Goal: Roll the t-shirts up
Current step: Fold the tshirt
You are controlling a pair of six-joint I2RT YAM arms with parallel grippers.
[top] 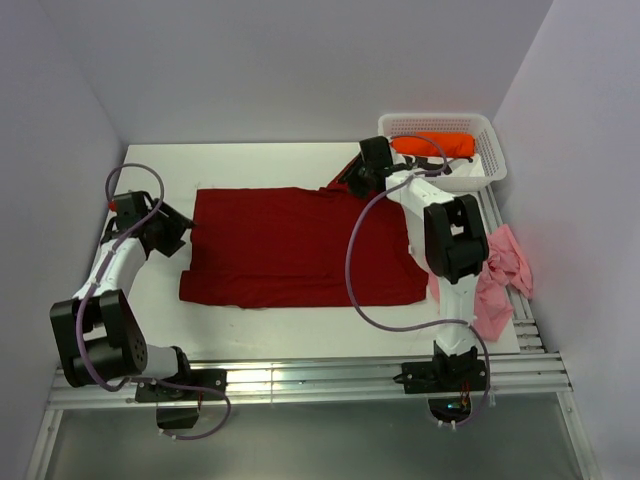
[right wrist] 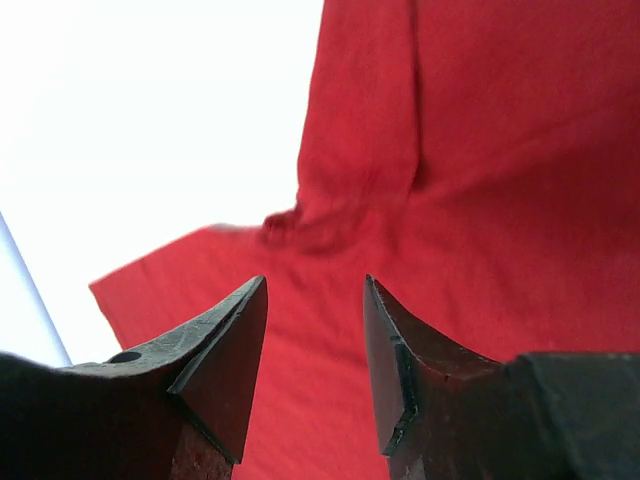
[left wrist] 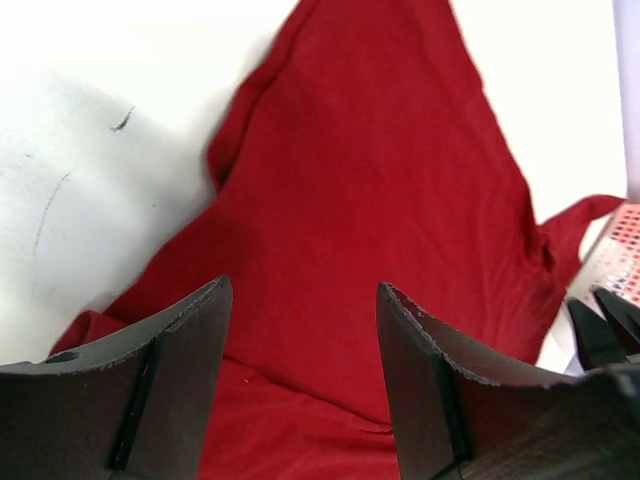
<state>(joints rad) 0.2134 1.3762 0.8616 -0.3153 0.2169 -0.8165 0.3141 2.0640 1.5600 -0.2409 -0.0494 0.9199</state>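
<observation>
Dark red t-shirt (top: 300,245): spread flat on the desk (top: 250,165); pink t-shirt (top: 500,275) crumpled at its right edge. White basket (top: 495,165): holds the rolled orange t-shirt (top: 435,145). Left hand (left wrist: 305,290) and right hand (right wrist: 315,282): jaws apart, empty, over red cloth.

A: What lies at the middle of the tabletop (top: 250,165)?
B: The spread t-shirt (top: 300,250), flat. The left end effector (top: 190,232) is at the side facing the left edge, the right end effector (top: 350,180) over its far right corner.
A: And along the right edge?
B: The basket (top: 495,165) sits in the far right corner with the rolled t-shirt (top: 435,145) in it. The crumpled t-shirt (top: 500,275) lies before it.
</observation>
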